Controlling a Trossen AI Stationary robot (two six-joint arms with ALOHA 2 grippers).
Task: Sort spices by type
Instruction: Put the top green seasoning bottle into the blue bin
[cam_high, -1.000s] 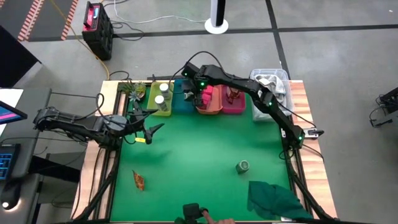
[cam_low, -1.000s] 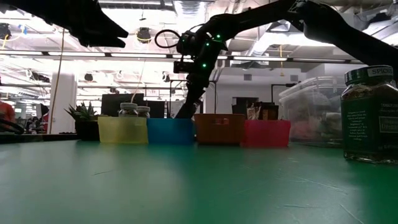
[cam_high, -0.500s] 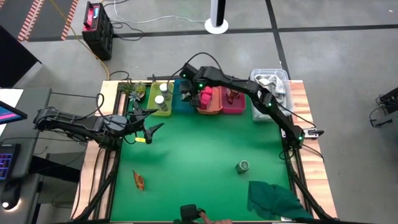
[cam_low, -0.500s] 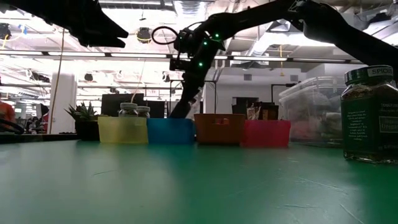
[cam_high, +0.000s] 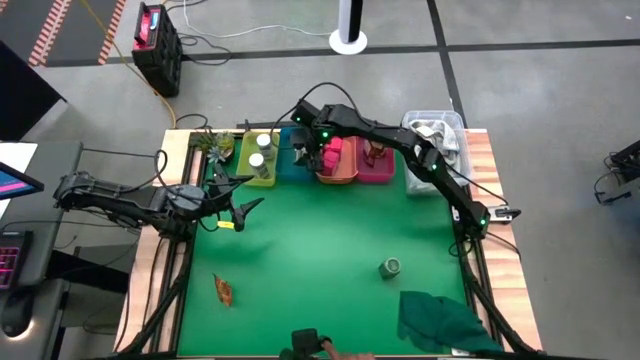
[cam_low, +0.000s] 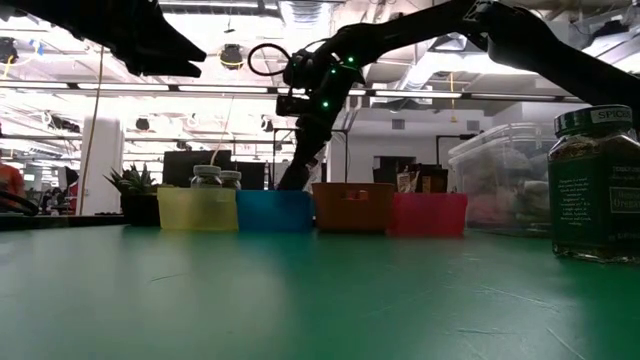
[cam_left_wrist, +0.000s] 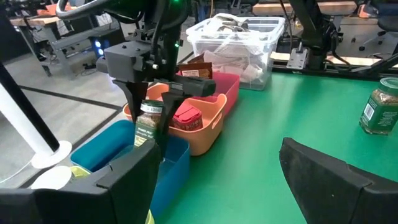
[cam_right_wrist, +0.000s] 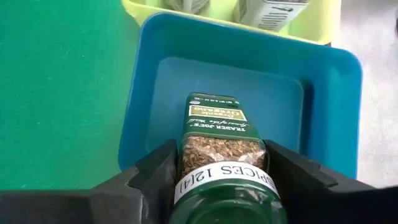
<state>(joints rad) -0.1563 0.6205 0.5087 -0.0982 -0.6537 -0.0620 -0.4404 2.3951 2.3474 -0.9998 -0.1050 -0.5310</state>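
My right gripper (cam_high: 303, 150) reaches over the blue bin (cam_high: 292, 168) at the table's far edge and is shut on a square-sided green spice jar (cam_right_wrist: 217, 143). The left wrist view shows that jar (cam_left_wrist: 147, 121) below the gripper, at the blue bin's (cam_left_wrist: 112, 149) rim. A second green jar (cam_high: 390, 267) stands on the green table. A brown-orange piece (cam_high: 222, 289) lies near the near left corner. White-capped jars stand in the yellow bin (cam_high: 258, 160). Pink-red cubes sit in the orange bin (cam_high: 335, 165). My left gripper (cam_high: 235, 205) waits open at the table's left. My right gripper pinches the green jar between its two fingers (cam_right_wrist: 155, 174), on the glass sides just below the cap (cam_right_wrist: 224, 199). The fingers come from above, slanting down, and lie along the jar. The jar hangs base-down over the blue bin's floor (cam_right_wrist: 168, 93); whether it touches, I cannot tell.
Four bins stand in a row at the far edge: yellow, blue, orange and the pink bin (cam_high: 375, 160) with brown packets. A clear tub (cam_high: 435, 135) of silvery packets stands to their right. A small plant (cam_high: 215, 145) is far left. A dark green cloth (cam_high: 440, 320) lies near right.
My right gripper, with the jar, barely moved and stayed above the blue bin. It stays shut on the jar.
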